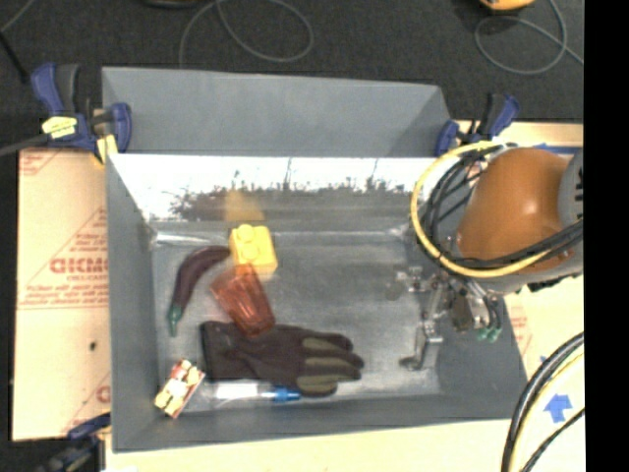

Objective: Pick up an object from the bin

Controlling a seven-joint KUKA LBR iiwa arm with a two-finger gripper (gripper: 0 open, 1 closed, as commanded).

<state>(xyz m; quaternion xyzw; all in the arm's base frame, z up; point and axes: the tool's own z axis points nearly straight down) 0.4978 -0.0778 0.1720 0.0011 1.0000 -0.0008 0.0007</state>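
My gripper [428, 340] hangs low over the right part of the bin floor, under the orange dome, with nothing seen in it. The nearest thing is a black glove [278, 353] lying flat at the front middle, its fingertips pointing right and ending a short way left of the gripper. Along the glove's front edge lies a clear pen with a blue cap [257, 393]. A red see-through cup [244, 302] lies tipped just behind the glove.
A yellow toy brick [253, 246] sits at the back left. A dark purple eggplant-like toy [190, 280] curves along the left wall. A small red and white box [178, 386] lies in the front left corner. The arm comes in over the right rim.
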